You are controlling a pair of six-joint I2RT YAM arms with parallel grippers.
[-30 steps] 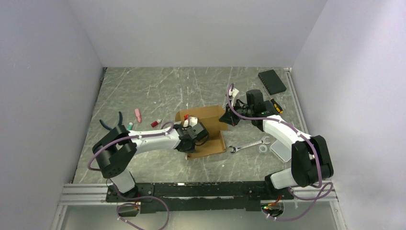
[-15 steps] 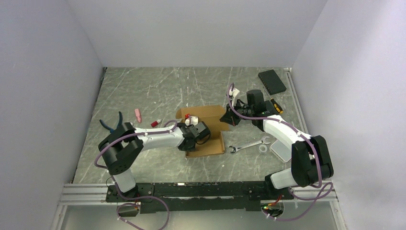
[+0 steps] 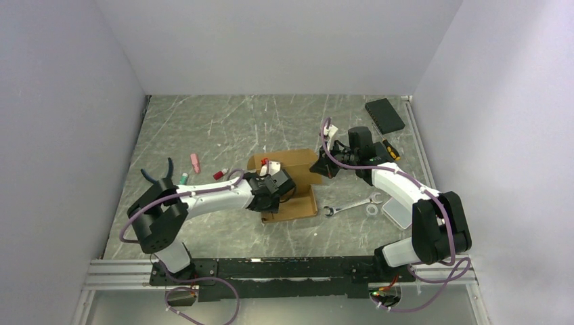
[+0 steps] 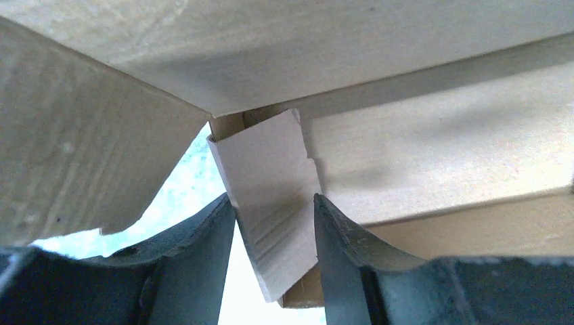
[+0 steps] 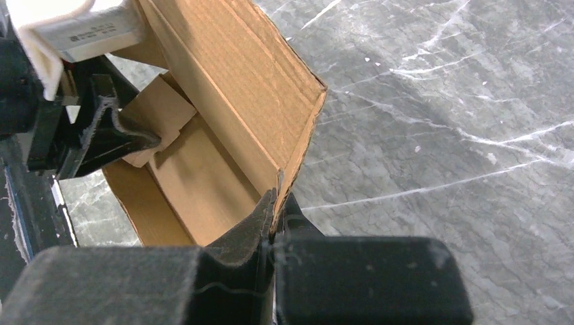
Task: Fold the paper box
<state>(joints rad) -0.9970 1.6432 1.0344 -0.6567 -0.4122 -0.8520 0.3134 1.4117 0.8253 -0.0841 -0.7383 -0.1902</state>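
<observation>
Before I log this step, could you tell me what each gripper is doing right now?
Left gripper: open, astride a flap of the paper box.
Right gripper: shut on the paper box wall.

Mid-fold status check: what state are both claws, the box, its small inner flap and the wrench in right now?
left claw: open, straddling the inner flap.
right claw: shut on the edge of a box wall.
paper box: partly folded, walls raised, top open.
inner flap: creased, sitting inside the left claw's gap.
wrench: lying flat, untouched.
</observation>
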